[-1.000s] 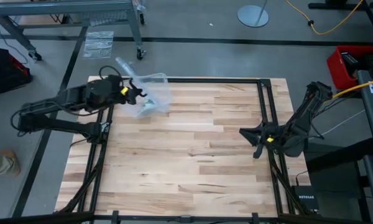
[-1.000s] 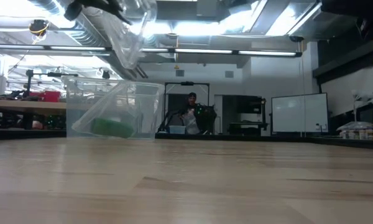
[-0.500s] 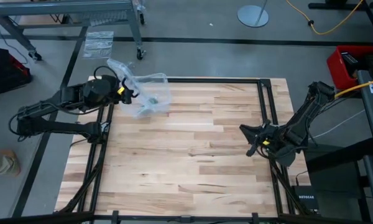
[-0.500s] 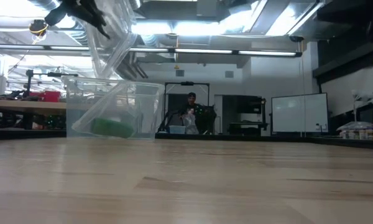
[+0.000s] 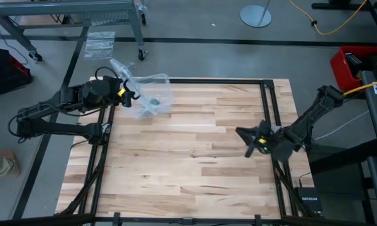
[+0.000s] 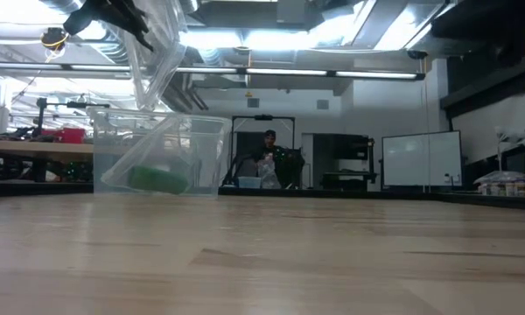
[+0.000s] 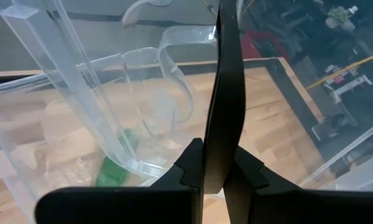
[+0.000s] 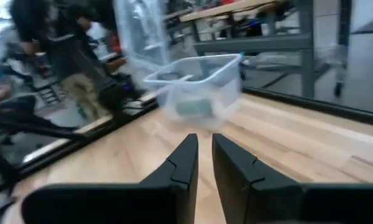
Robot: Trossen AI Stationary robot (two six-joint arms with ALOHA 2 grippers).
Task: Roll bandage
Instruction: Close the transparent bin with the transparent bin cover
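Observation:
The green bandage (image 6: 157, 179) is a small roll inside a clear plastic tub (image 5: 156, 95) at the table's far left, seen through the tub's wall (image 6: 206, 153) and in the left wrist view (image 7: 115, 169). My left gripper (image 5: 127, 93) is above the tub's left side, high over the table (image 6: 114, 12), shut on a clear plastic bag (image 6: 157, 61). My right gripper (image 5: 244, 139) hovers at the table's right side, pointing toward the tub (image 8: 199, 87). Its fingers (image 8: 204, 158) are shut but for a narrow slit, with nothing between them. My left gripper pinches the clear bag's film (image 6: 138, 31) between its two shut fingers (image 7: 224, 106), coming from the table's left and slanting down. The bag hangs slack below the gripper, over the tub. Whether its lower end (image 6: 145, 103) touches the tub's rim, I cannot tell.
A black metal frame (image 5: 267, 113) runs along the table's left, far and right edges. Bare wood (image 5: 188, 163) lies between the tub and my right gripper. A person (image 6: 269, 157) is in the room beyond the far edge.
My left gripper has gone a little toward the table's left edge, and the hanging bag has swung with it. My right gripper has barely moved from its place at the table's right side and has turned slightly. The tub and the bandage have stayed where they were.

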